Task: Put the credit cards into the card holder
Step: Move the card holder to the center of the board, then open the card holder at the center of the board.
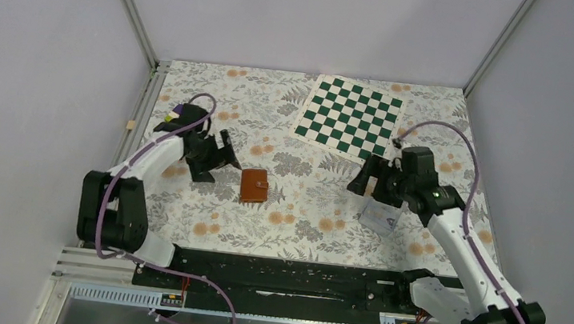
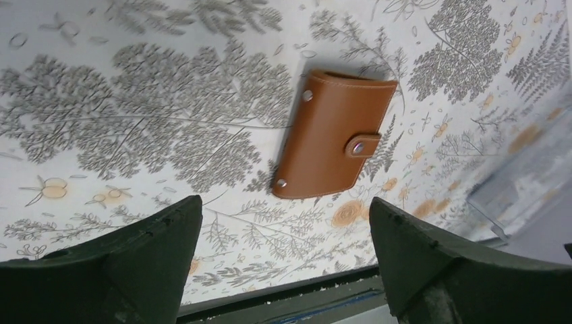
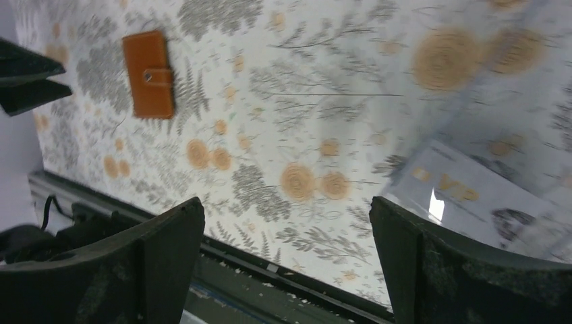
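Spreading beneath everything, the worktop [image 1: 300, 236] wore a cloth printed with grey ferns and orange blossoms. A green-and-white checkered mat [image 1: 351, 115] lay tilted at its far side, right of centre. The left arm [image 1: 146, 167] reached in from the near left and the right arm [image 1: 461, 237] from the near right, both bent over the cloth. The left end effector [image 1: 218, 161] hovered just left of the card holder with its fingers spread wide and nothing between them. The right end effector [image 1: 368, 183] hung well to the right, its fingers equally far apart and gripping nothing. The card holder [image 1: 254, 185] lay flat on the cloth between the two arms, nearer the left one. It was closed, brown leather side up, apart from both sets of fingers. The credit cards [image 1: 379, 217] lay as a pale patch on the cloth just beside and below the right end effector. The blurred right wrist view showed gold lettering on one [image 3: 459, 189]. Smallest, the snap tab [image 2: 363, 144] was fastened across the holder's edge.
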### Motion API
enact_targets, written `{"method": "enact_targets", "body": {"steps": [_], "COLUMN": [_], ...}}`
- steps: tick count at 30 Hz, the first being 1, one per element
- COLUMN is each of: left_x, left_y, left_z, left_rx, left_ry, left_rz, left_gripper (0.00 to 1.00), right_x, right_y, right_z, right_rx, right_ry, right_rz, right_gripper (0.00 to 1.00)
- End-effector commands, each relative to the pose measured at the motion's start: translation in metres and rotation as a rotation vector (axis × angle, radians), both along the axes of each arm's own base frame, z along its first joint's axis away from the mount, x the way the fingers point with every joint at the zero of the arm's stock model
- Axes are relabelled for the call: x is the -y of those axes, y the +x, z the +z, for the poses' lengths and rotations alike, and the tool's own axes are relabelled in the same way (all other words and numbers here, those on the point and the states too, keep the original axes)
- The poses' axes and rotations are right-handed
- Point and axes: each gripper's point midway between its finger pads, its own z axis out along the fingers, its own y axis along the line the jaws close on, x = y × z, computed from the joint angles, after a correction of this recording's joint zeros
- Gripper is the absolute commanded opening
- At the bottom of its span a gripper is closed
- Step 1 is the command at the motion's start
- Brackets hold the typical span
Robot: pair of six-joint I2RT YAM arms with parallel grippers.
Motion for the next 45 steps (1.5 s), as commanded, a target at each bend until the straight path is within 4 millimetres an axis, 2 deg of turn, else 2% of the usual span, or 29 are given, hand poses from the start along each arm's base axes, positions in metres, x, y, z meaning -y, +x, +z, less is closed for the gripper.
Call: {"method": "enact_targets", "body": {"steps": [1,4,8,12,21,25,28,33,38,40,43,45], "left_x": [0.003,0.010,0.027,0.030,0.024,0.039,0.055,0.077,0.095,0.095,0.093,0.090], "left_y": [-0.008,-0.012,-0.002,0.004,0.009,0.010,0.012,0.007,-0.010,-0.015,-0.022,-0.025], "left_z": [0.009,0.004,-0.004,-0.024,-0.066,-0.070,-0.062,-0.032,0.000,0.008,0.013,0.012], "left_rx": [0.095,0.098,0.103,0.059,-0.053,-0.064,-0.047,0.025,0.091,0.110,0.126,0.127], "left_ry": [-0.161,-0.227,-0.342,-0.351,-0.279,-0.285,-0.329,-0.479,-0.567,-0.578,-0.575,-0.556], "left_rz": [-0.026,-0.030,-0.031,-0.034,-0.001,-0.029,-0.059,-0.115,-0.187,-0.187,-0.178,-0.165], "left_gripper": [0.93,0.91,0.85,0.79,0.74,0.73,0.71,0.70,0.69,0.68,0.68,0.69], "right_x": [-0.046,-0.084,-0.128,-0.167,-0.243,-0.267,-0.284,-0.292,-0.293,-0.291,-0.289,-0.286], "right_y": [0.005,0.013,0.028,0.037,0.044,0.045,0.047,0.047,0.047,0.046,0.046,0.045], "right_z": [0.014,0.009,-0.013,-0.038,-0.079,-0.097,-0.105,-0.114,-0.102,-0.095,-0.081,-0.072], "right_rx": [-0.033,-0.105,-0.202,-0.275,-0.357,-0.397,-0.417,-0.417,-0.366,-0.343,-0.311,-0.293], "right_ry": [0.001,0.022,0.056,0.112,0.221,0.244,0.296,0.361,0.412,0.438,0.477,0.482], "right_rz": [0.103,0.151,0.195,0.217,0.266,0.277,0.283,0.282,0.299,0.302,0.313,0.322], "right_gripper": [0.99,0.98,0.83,0.70,0.64,0.63,0.61,0.59,0.54,0.46,0.19,0.08]}}
